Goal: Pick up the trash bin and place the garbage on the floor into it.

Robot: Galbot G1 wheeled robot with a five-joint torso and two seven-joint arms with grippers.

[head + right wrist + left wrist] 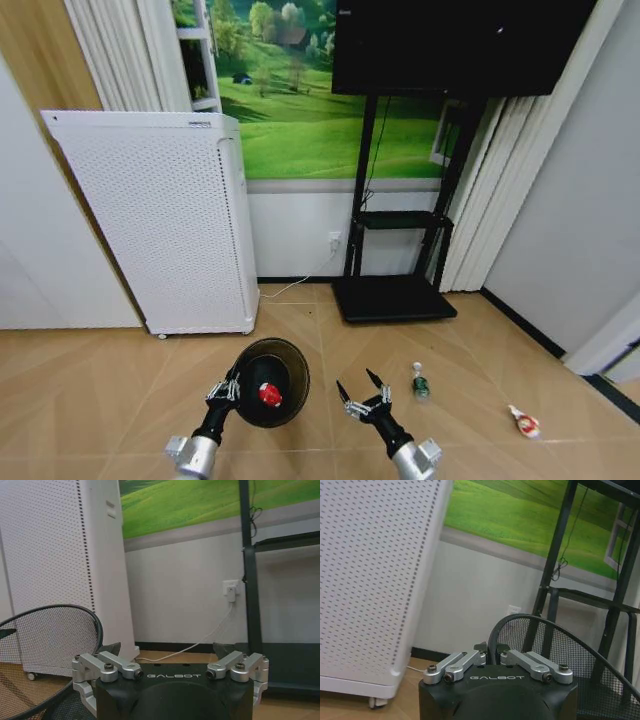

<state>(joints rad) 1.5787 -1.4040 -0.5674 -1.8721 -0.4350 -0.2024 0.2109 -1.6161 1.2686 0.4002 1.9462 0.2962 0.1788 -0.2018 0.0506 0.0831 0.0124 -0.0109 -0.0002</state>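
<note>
A small round black wire-mesh trash bin (272, 381) is held above the tan floor (100, 400) by the left gripper (226, 391), whose fingers are clamped on the near left part of its rim. Inside the bin, one red-and-white piece of garbage (270, 394) can be seen from the head view. The right gripper (362, 392) is held just to the right of the bin, apart from it, with its fingers spread wide and nothing between them. A small clear bottle (420, 381) with a green label and white cap lies on the floor beyond and to the right of the right gripper, its long axis running roughly away from the robot. It is judged nearer to the right arm than to the left. A second red-and-white piece (524, 423) lies farther right. Behind are seen a tall white perforated appliance (160, 225) and a black stand (395, 250).
</note>
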